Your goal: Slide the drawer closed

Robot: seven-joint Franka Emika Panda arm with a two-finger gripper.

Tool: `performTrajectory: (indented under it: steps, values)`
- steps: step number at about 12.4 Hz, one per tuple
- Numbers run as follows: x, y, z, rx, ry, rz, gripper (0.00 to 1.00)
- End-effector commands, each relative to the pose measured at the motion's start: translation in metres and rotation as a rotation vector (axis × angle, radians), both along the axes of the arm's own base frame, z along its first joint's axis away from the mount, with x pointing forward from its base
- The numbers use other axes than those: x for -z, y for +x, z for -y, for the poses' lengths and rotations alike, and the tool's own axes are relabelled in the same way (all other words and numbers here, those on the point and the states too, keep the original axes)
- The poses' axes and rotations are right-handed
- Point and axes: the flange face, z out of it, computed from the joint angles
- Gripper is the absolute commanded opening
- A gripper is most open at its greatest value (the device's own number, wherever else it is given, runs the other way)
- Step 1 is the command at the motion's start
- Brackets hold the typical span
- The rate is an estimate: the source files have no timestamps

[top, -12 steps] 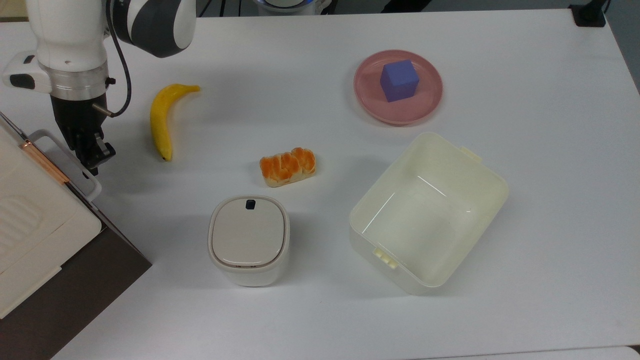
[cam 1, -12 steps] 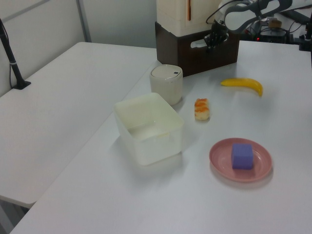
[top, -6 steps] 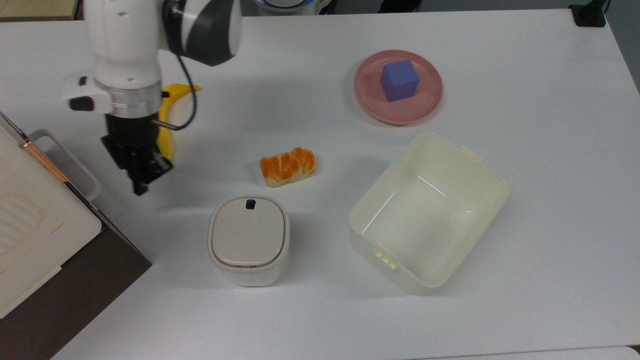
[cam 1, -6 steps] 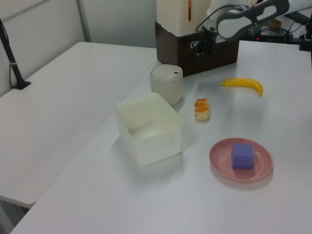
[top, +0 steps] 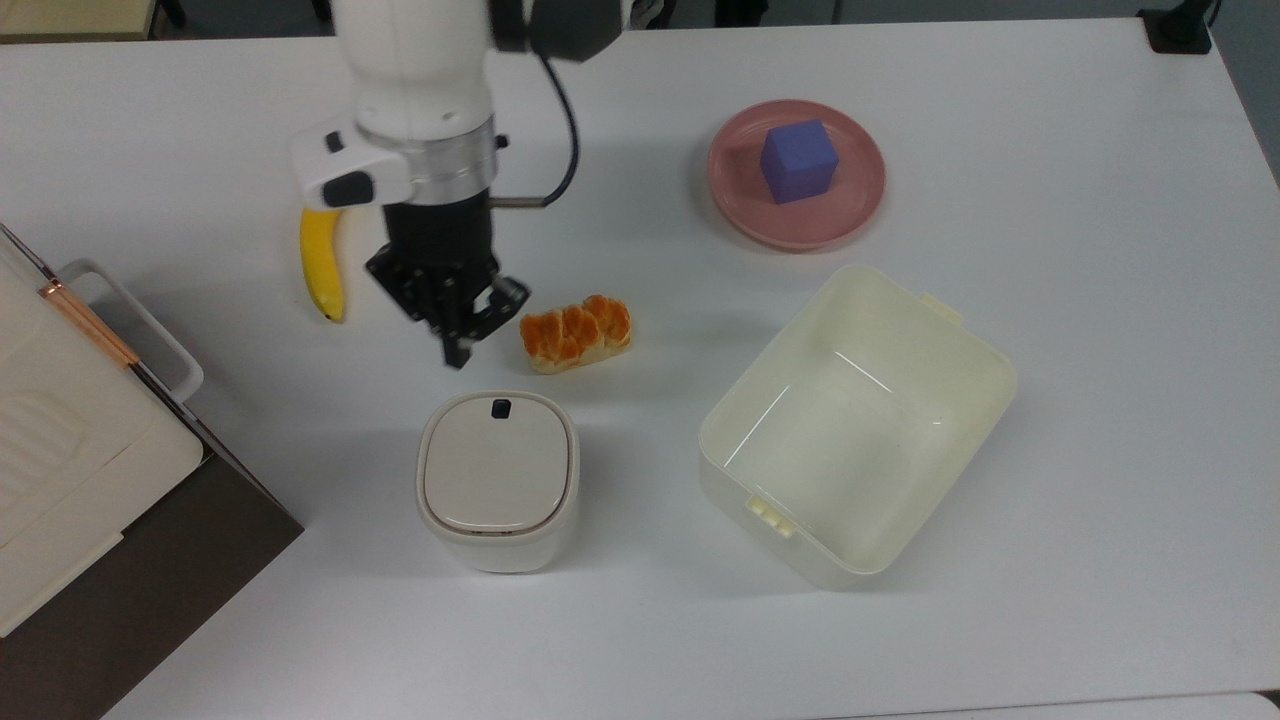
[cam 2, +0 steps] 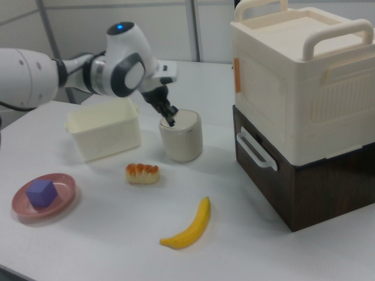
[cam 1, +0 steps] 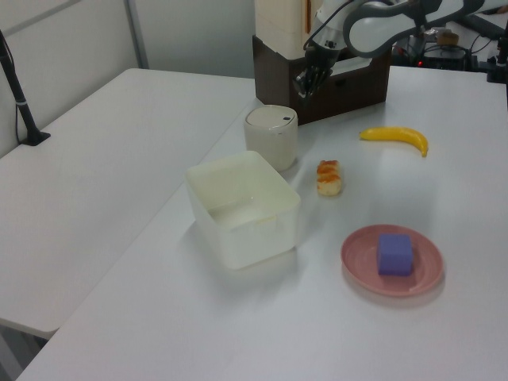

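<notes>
The drawer (cam 2: 265,172) sits flush in the dark brown cabinet (cam 2: 328,190), its dark front level with the cabinet face. Its white loop handle (cam 2: 255,151) sticks out toward the table, and the handle (top: 135,320) also shows at the top view's left edge. My gripper (top: 456,348) is shut and holds nothing. It hangs over the table well away from the handle, between the banana and the orange pastry, just beyond the small lidded bin. In the right view the gripper (cam 2: 170,121) hovers above the bin's lid; in the left view the gripper (cam 1: 302,89) is in front of the cabinet.
A banana (top: 320,262), an orange pastry (top: 576,333), a small white lidded bin (top: 497,478) and a cream plastic tub (top: 800,560) stand on the white table. A pink plate (top: 745,205) carries a blue cube (top: 797,160). A cream case (cam 2: 293,76) rests on the cabinet.
My gripper has left the drawer handle and swept toward the top view's right, past the banana, to a spot beside the pastry. The drawer has not moved.
</notes>
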Motion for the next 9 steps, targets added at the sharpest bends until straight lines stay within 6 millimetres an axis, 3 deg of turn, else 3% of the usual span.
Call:
performTrajectory:
  steps: [1,4,7,9]
  values:
    - [-0.036,-0.041,-0.031,-0.138,-0.047,-0.172,0.00]
    - [-0.082,-0.080,-0.038,-0.203,-0.073,-0.269,0.04]
    - [-0.104,-0.104,-0.038,-0.283,-0.092,-0.339,0.14]
    - [-0.109,-0.111,-0.038,-0.299,-0.085,-0.371,0.44]
